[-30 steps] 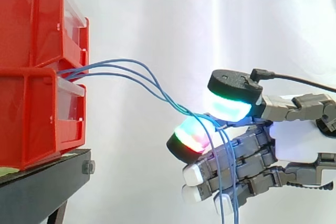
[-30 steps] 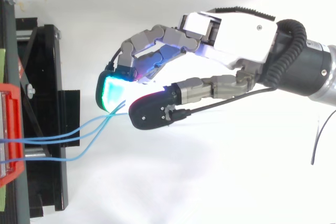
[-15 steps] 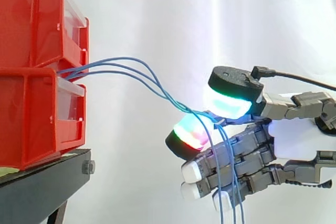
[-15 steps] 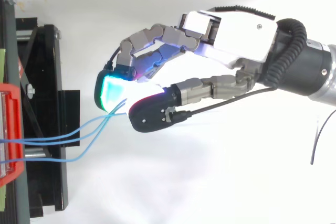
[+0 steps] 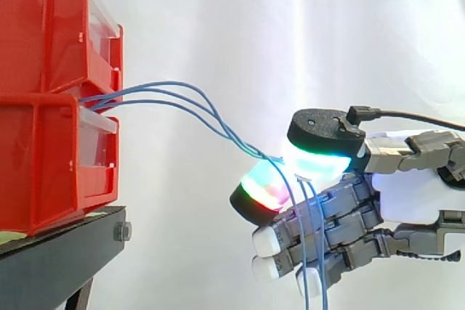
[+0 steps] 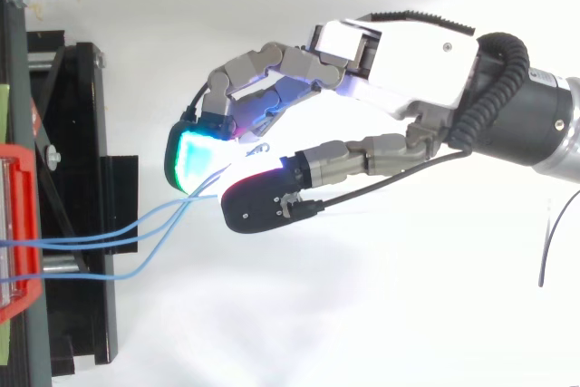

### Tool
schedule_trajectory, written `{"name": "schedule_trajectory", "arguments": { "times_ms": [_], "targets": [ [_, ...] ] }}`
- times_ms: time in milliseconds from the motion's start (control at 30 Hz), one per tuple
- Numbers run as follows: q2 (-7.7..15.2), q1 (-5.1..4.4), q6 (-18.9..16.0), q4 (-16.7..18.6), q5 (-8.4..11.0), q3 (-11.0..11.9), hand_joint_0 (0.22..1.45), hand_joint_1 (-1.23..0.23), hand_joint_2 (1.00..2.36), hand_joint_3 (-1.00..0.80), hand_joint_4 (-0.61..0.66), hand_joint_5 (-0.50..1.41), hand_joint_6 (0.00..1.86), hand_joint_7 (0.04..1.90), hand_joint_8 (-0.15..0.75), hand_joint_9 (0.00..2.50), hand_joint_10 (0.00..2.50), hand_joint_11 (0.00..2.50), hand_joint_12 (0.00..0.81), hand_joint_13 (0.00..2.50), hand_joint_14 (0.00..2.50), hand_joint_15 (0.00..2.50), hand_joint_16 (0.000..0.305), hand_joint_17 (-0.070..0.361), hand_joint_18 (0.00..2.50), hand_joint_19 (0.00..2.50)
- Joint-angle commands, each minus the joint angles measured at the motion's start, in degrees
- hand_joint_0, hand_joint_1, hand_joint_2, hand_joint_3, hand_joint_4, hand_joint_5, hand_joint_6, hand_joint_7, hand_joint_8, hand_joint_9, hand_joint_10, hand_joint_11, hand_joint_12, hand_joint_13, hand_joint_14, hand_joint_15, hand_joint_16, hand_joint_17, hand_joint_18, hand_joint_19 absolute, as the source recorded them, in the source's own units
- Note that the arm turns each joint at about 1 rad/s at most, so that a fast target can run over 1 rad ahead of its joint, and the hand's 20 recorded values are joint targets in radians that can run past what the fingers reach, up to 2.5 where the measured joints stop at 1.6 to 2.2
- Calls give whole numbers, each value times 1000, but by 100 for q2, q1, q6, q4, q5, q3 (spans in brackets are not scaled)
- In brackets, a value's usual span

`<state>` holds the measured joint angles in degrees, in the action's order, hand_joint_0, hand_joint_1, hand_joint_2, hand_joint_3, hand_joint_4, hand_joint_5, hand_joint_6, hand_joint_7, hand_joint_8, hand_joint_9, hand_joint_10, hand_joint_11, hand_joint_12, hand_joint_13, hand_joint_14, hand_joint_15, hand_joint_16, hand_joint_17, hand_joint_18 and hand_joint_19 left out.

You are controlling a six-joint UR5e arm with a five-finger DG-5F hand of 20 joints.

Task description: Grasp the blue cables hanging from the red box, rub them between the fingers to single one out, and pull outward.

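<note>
Three thin blue cables (image 5: 182, 99) run out of the gap between the stacked red boxes (image 5: 51, 99) and arc right and down. They pass between the thumb pad glowing green and a fingertip glowing red and green, then drop below the hand (image 5: 407, 194). Seen from above, the cables (image 6: 118, 242) leave the red box (image 6: 16, 224) at the left edge and converge at the pinch of the hand (image 6: 399, 52). The thumb and one finger are closed on the cable bundle; the other fingers curl loosely beneath.
The red boxes rest on a black stand (image 5: 58, 259) at the left, seen from above as a black frame (image 6: 77, 178). A white curtain lies behind. A thin dark wire (image 6: 546, 251) hangs at the far right of the top view.
The thumb has shifted slightly along the fingertip over the cables, sliding a little lower and outward. The cables and boxes stay where they were.
</note>
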<state>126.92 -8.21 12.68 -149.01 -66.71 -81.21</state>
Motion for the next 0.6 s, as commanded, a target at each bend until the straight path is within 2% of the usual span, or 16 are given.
{"name": "schedule_trajectory", "arguments": {
  "times_ms": [0, 200, 333, 467, 567],
  "targets": [
    [0, 4, -2, -5, 0, 0, 618, -704, 1011, -273, 232, -209, 829, 906, 249, 733, 6, 294, 326, 729, 9, 261, 43, 96, 727, 460],
    [0, -5, 6, -5, 0, 0, 691, -777, 1015, -233, 217, -210, 837, 882, 246, 728, 6, 302, 318, 738, 9, 258, 41, 93, 735, 429],
    [0, 4, -2, -5, 0, 0, 711, -818, 1013, -293, 221, -214, 841, 887, 235, 715, 6, 302, 313, 737, 9, 251, 41, 92, 734, 411],
    [0, 4, -2, -32, 0, 0, 677, -854, 1006, -409, 224, -216, 841, 894, 231, 712, 6, 299, 312, 737, 9, 258, 41, 91, 732, 419],
    [0, -5, -2, -41, 0, 0, 619, -826, 1000, -499, 229, -216, 839, 895, 233, 709, 7, 306, 312, 735, 9, 264, 41, 91, 728, 434]
  ]
}}
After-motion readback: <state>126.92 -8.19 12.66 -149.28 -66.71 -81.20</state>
